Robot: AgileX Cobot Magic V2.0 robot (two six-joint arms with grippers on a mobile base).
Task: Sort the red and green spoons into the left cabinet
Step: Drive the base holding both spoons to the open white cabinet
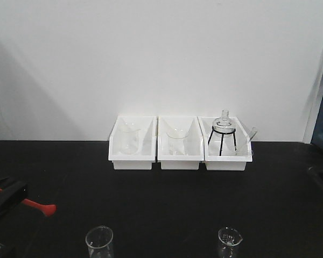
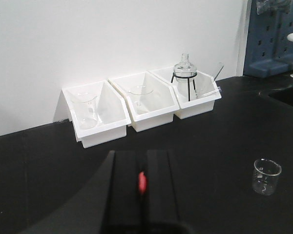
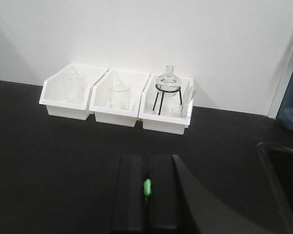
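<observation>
At about eight o'clock on the black bench (image 1: 167, 199), seen from the front, the left gripper (image 1: 11, 194) reaches in from the edge with its fingers pressed together on the red spoon (image 1: 39, 205). The spoon's handle runs out of the jaws toward four o'clock and its small bowl shows against the dark surface; I cannot tell whether it touches. From that arm's own camera only a short red sliver shows in the narrow slit between the two black fingers (image 2: 127, 185). The right gripper (image 3: 147, 161) is closed the same way on the green spoon (image 3: 147, 189), of which just a small bright green strip shows between its fingers (image 3: 163, 195); how the rest of that spoon lies is hidden. Straight ahead at twelve o'clock, three white bins (image 1: 178, 161) sit side by side against the white wall (image 1: 161, 54). The left two bins each hold a clear beaker (image 1: 128, 140). The right one holds a black tripod (image 1: 222, 142) with a glass flask (image 1: 224, 122) on top and a glass rod (image 1: 250, 135) leaning at its side. Two small beakers stand near the front edge, well apart, one at seven o'clock (image 1: 99, 241) and one at five o'clock (image 1: 229, 236).
</observation>
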